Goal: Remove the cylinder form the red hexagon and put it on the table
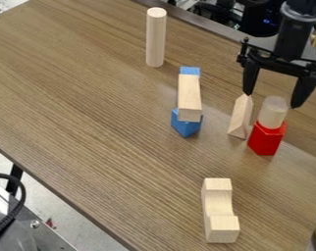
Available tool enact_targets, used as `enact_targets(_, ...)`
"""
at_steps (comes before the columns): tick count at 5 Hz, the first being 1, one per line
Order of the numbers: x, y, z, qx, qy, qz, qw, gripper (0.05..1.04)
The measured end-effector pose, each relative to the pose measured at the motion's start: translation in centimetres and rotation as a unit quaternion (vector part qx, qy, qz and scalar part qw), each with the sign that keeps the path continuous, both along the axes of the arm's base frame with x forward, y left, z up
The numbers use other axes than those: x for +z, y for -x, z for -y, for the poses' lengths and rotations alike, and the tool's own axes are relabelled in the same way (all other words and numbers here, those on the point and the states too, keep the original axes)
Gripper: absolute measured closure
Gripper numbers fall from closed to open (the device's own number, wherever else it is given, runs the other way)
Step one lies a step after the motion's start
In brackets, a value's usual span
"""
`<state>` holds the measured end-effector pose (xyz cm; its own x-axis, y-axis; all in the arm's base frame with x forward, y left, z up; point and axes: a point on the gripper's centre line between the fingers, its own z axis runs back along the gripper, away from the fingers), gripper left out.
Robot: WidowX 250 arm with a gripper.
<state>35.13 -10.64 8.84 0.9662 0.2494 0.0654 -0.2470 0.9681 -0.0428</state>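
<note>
Camera view had the pale cylinder [273, 113] upright on top of the red hexagon [265, 141], touching its upper face. The red hexagon rested on the table [108, 142], and the cylinder was not yet on the wood-grained surface. Above the red hexagon, the black end effector [272, 100] hung down with its two fingers spread well apart. It was released and grasping nothing, with the top of the cylinder showing between the two fingertips. How high the tips were over the red hexagon could not be told.

Just to the left of the red hexagon in the view, a slim wooden wedge [240, 118] stood on the table, its narrow end up. Farther left of the red hexagon, a plain wooden bar [189, 95] lay over two blue pieces: a blue block [186, 126] under its nearer end and a second blue piece [190, 71] showing past its farther end. Well apart from the red hexagon, toward the upper left, a tall wooden rod [156, 38] stood upright. Below the red hexagon in the view and a little left, a notched wooden block [220, 211] lay on the table, its cut-out between two raised ends. Far to the lower left of the red hexagon, past the table's edge, a black cable [21, 193] curved over metal equipment [33, 235].
</note>
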Motion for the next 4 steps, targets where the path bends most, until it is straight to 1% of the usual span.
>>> enact_targets(1, -0.07, -0.19, 0.38, -0.004, 0.001, 0.002, 1.0000, 0.083)
enact_targets(2, -0.58, -0.20, 0.40, -0.004, 0.000, -0.003, 1.0000, 0.111)
enact_targets(3, -0.82, -0.14, 0.41, 0.000, 0.002, -0.002, 1.0000, 0.386)
enact_targets(4, -1.02, 0.00, 0.36, 0.002, 0.002, -0.003, 1.0000, 0.570)
